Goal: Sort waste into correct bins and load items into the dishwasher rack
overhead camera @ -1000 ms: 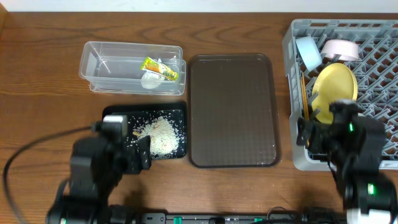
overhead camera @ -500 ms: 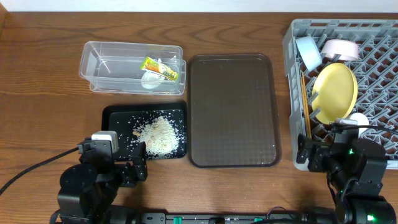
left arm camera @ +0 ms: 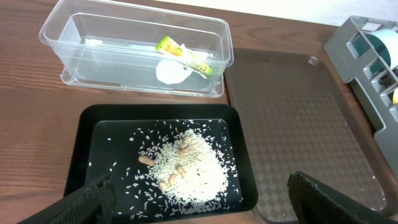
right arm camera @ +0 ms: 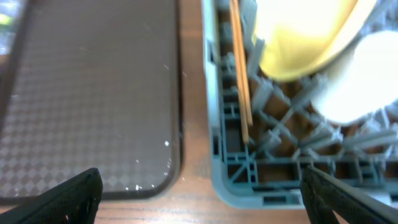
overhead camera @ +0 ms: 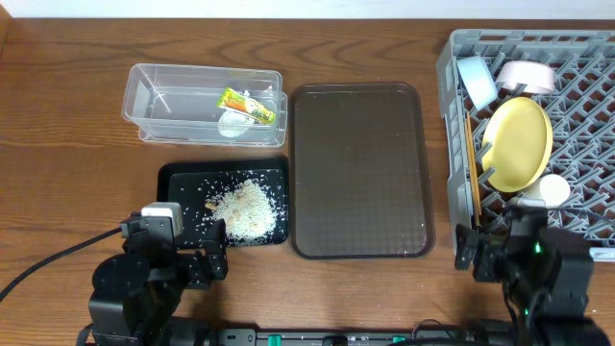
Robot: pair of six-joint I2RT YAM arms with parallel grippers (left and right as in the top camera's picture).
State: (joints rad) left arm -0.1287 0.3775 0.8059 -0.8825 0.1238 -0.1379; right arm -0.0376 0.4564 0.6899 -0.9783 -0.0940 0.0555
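Observation:
The grey dishwasher rack (overhead camera: 586,58) at the right holds the yellow plate (overhead camera: 519,144), light blue bowl (overhead camera: 475,81), white-pinkish bowl (overhead camera: 525,75), white cup (overhead camera: 553,188) and chopsticks (overhead camera: 471,163). The clear tub (overhead camera: 144,96) holds the snack wrapper (overhead camera: 248,107) and white paper (overhead camera: 233,123). The black tray (overhead camera: 178,178) holds rice scraps (overhead camera: 250,207). My left gripper (left arm camera: 199,202) is open and empty over the black tray's near edge. My right gripper (right arm camera: 199,196) is open and empty over the rack's near left corner (right arm camera: 230,180); plate (right arm camera: 305,37), cup (right arm camera: 360,81) and chopsticks (right arm camera: 239,68) show there.
The brown serving tray (overhead camera: 360,173) lies between the bins and the rack, and shows in the left wrist view (left arm camera: 298,118) and right wrist view (right arm camera: 87,93). Both arms sit at the table's near edge.
Both arms have drawn back toward the near edge. The right gripper is still over the rack's near left corner, and the white cup now shows uncovered beside the yellow plate.

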